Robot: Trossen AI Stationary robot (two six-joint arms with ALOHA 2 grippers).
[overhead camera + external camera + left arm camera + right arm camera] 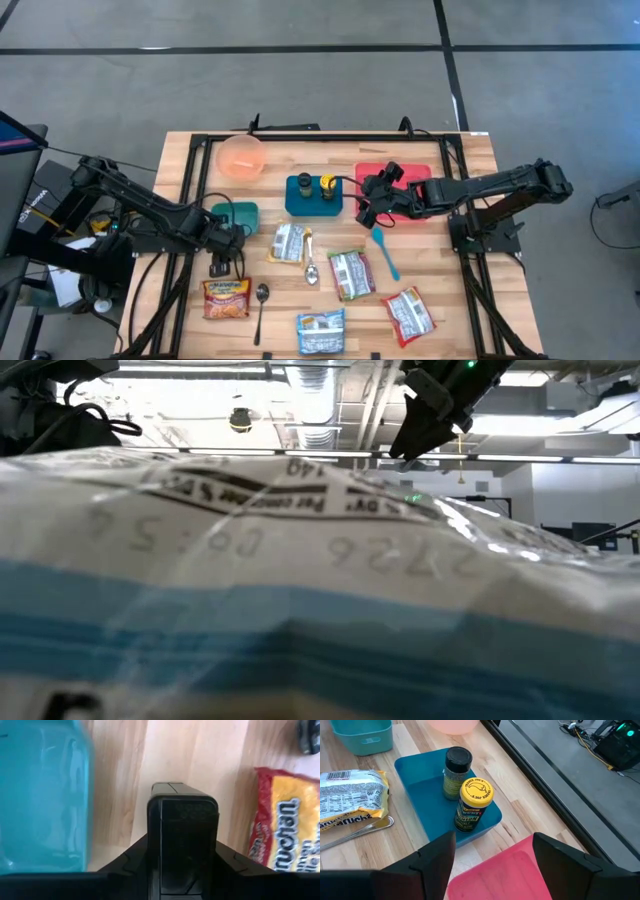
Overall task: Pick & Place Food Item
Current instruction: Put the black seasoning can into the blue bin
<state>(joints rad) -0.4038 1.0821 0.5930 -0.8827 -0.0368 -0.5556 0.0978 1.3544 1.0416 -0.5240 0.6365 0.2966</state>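
Several food packets lie flat on the wooden table: a red and yellow ramen packet (227,298) at the near left, also in the left wrist view (285,835), silver packets (290,242) (350,272) (408,312), and a blue packet (322,330) that fills the low view (300,580). My left gripper (223,258) is part open and empty (182,835), low over bare table between the teal container (237,215) and the ramen packet. My right gripper (375,205) is open and empty (495,865), above the near left corner of the red tray (400,178).
A blue tray (425,795) holds two spice jars (472,805) (456,772) left of the red tray. A pink bowl (240,157) stands at the far left. Two spoons (311,262) (261,300) and a blue spatula (385,250) lie among the packets.
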